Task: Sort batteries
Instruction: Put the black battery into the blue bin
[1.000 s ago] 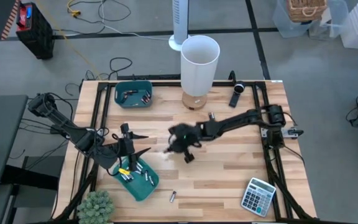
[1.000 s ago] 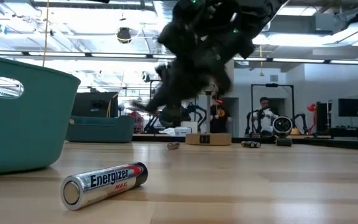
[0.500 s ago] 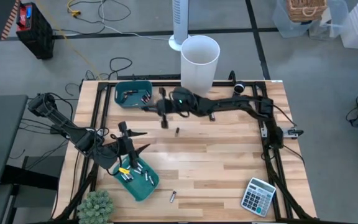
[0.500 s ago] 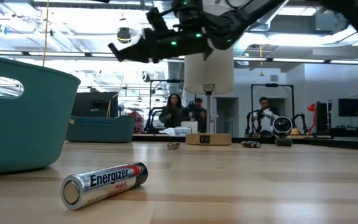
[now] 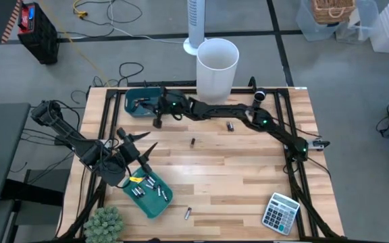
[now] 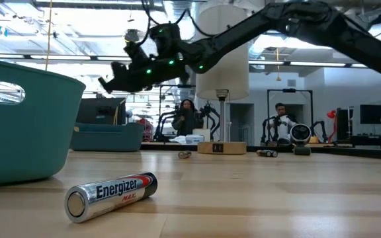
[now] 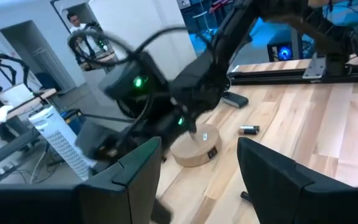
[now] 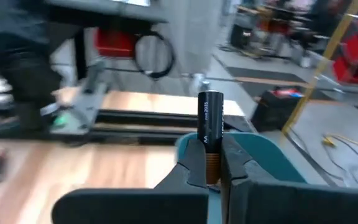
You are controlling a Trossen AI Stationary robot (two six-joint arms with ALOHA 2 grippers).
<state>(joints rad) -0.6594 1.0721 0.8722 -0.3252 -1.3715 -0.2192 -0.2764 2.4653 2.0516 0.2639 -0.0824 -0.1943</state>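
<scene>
A lone Energizer battery (image 6: 111, 192) lies on its side at the near edge of the counter (image 5: 248, 169), its long axis running across the boards, flat silver end nearest the low camera, not yet collected. Just beside it sits the near teal bin (image 5: 150, 196), where several cells already rest; the left tool (image 5: 132, 142) hangs above the bin's inner corner with fingers spread and nothing between them, apparently waiting. Farther across, two more loose batteries (image 5: 193, 142) lie on the bare wood. The right arm stretches the width of the counter so that the right tool (image 5: 159, 115) reaches the rim of the far teal bin (image 5: 144, 101), clamped on an AA battery (image 8: 210, 134). That cell stands lengthwise out from the fingertips, gripped by its copper-coloured end, dark end pointing onward toward the bin, seemingly poised for a drop.
</scene>
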